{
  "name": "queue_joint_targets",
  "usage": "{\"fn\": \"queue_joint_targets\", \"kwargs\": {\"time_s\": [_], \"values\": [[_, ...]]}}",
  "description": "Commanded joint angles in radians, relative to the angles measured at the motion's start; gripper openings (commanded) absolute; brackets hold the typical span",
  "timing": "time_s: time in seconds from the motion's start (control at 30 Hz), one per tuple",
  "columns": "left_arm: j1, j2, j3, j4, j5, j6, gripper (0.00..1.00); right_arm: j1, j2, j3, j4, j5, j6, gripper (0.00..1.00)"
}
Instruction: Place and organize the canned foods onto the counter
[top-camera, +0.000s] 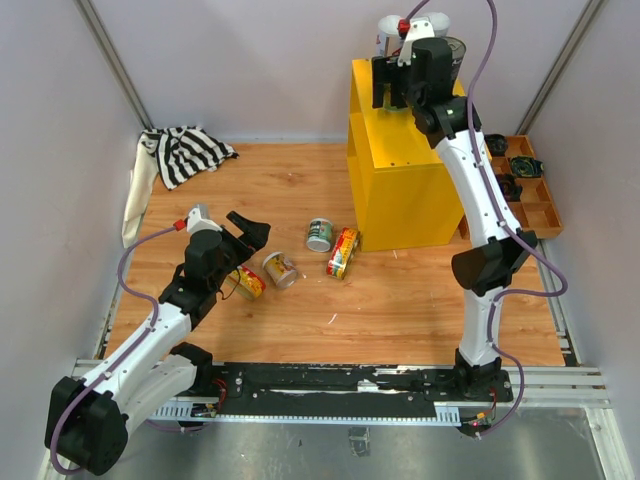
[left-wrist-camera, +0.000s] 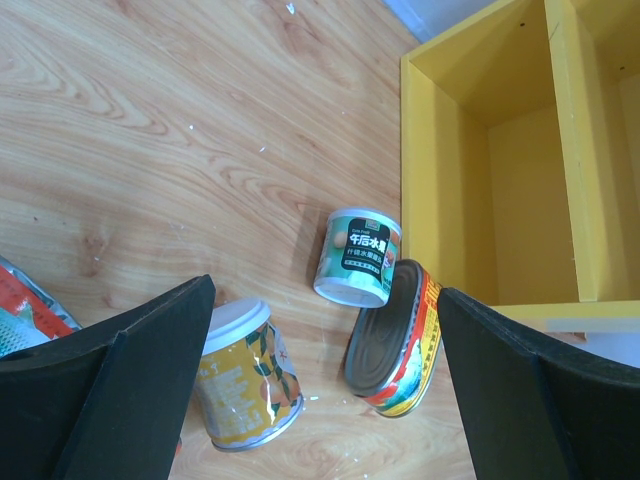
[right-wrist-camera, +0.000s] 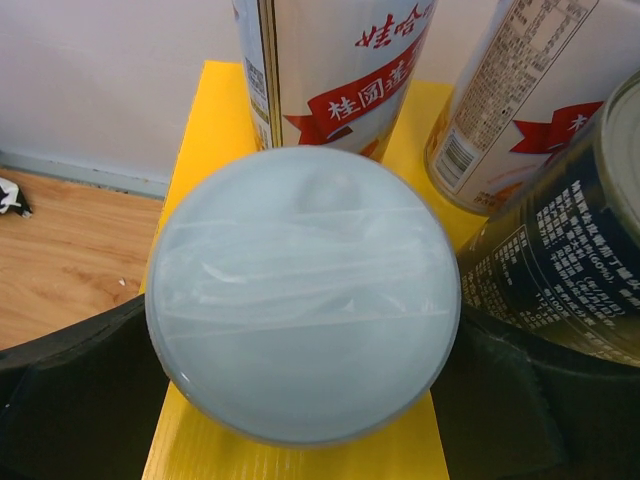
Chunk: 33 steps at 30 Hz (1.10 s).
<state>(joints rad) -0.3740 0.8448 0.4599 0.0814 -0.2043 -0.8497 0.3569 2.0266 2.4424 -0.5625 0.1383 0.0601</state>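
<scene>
Pale walls enclose a wood-grain tabletop, with the counter, a tall yellow cabinet, at its far right. Over the counter's top hangs the right gripper, with a white-lidded can standing upright between its jaws. Black fingers flank the can on both sides, but the lid hides the contact line, so it cannot be told whether they press it or have let go. Just beyond the jaws stand a tall red-and-white can and a second tall can. A dark can sits close outside the jaw on the view's right.

Low over the tabletop hovers the left gripper, jaws spread wide and holding nothing. Between its jaws, a yellow can lies on its side near the jaw on the view's left. Ahead of the jaws are a green can and, right beside it, a flat red-and-yellow can tipped on edge.

The step in hand appears to be setting the white-lidded can beside its neighbours on the counter. Next, the right jaws must clear that can and draw back without knocking the close-packed cans. The left gripper must come down around one fallen can.
</scene>
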Motion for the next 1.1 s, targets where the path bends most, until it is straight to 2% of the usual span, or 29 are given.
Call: {"fn": "queue_joint_targets", "kwargs": {"time_s": [0.0,1.07], "values": [[0.012,-0.003,0.012,0.023,0.005,0.011,0.98,-0.033,-0.006,0.000,-0.013,-0.003,0.001,0.93],[0.011,-0.117,0.024,-0.071,0.000,0.000,0.98,0.027,-0.172,-0.054,-0.028,0.032,-0.021,0.93]]}}
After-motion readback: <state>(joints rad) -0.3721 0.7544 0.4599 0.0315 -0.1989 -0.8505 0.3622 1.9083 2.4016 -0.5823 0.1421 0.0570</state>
